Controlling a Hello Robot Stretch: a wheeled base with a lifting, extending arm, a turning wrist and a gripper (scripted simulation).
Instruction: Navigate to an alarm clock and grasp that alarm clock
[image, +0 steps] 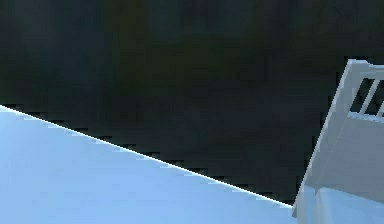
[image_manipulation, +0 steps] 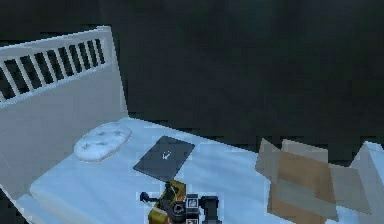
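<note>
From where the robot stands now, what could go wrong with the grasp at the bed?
1. A small yellowish thing shows at the gripper, against the bed; I cannot tell whether it is held, so lifting may leave it behind.
2. A dark flat thing lies just beyond; reaching farther could push it.
3. The open cardboard box is near; turning might strike it.

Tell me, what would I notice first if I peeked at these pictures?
The big pale bed with its white slatted headboard at the arm side view's left catches the eye first. On it lie a white pillow near the headboard, a flat dark slab, maybe a laptop, in the middle, and an open cardboard box to the right.
</note>
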